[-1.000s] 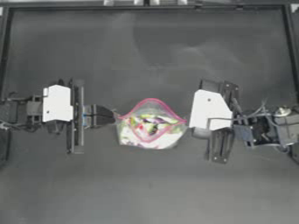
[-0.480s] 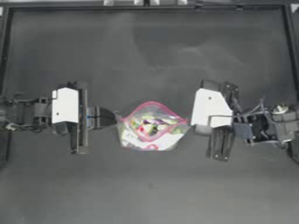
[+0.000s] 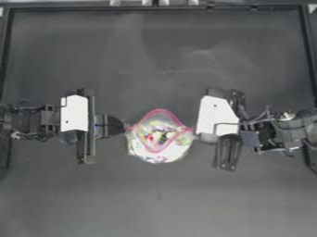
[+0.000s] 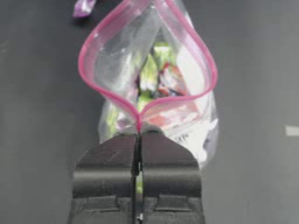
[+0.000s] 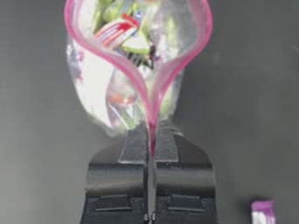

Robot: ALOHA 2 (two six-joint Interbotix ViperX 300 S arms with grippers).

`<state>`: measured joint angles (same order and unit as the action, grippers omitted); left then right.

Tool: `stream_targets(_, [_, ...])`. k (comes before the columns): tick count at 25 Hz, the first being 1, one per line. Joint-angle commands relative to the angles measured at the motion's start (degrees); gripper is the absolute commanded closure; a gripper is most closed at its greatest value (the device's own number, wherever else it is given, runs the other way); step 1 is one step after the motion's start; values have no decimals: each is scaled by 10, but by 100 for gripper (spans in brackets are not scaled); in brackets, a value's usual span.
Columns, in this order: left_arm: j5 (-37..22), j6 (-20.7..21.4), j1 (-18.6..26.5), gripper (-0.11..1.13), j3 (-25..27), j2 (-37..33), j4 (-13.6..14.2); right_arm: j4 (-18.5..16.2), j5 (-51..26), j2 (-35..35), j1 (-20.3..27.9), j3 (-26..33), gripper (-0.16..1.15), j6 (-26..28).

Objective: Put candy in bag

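Clearly the bag (image 3: pixel 158 137) is being held between both arms so that its mouth gapes, ready to take a sweet. At the bag's left end, the left gripper (image 3: pixel 121 126) is clenched on the pink zip strip (image 4: pixel 140 114); the left wrist view shows its two dark jaws pressed flat together with the strip pinched between them just where the two sides of the rim meet. From that pinch the rim bows out into a loop, and wrapped sweets (image 4: pixel 161 83) show through the clear plastic below it.

At the bag's right end, the right gripper (image 3: pixel 199 135) does the same job: its jaws are closed on the opposite corner of the rim, as the right wrist view shows, and the loop of the mouth widens away from them. Holding both corners seems to be what keeps the opening wide and facing upward.

The candy (image 5: pixel 262 211) lies loose on the table (image 3: pixel 161 55), outside the bag, just beside the right gripper; its shiny purple wrapper (image 4: pixel 83 7) also shows beyond the bag's far end in the left wrist view. With both grippers busy on the bag, neither is free to pick it up, which looks like the main obstacle.
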<state>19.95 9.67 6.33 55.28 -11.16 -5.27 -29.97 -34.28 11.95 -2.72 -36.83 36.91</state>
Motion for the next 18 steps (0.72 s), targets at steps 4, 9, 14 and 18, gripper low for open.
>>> stream_targets(4, [19,-1,-7,98,-3,17,-1,-1,15,-7,1,-5,93,8])
stream_targets(9, [42,-1,-12,98,-3,41,-1,-1,36,-18,6,-15,93,12])
stream_targets(14, [47,-1,-15,98,-1,54,-1,-2,43,-29,8,-18,93,12])
stream_targets(18, [59,-1,-15,98,8,54,-2,-2,44,-37,9,-19,93,13])
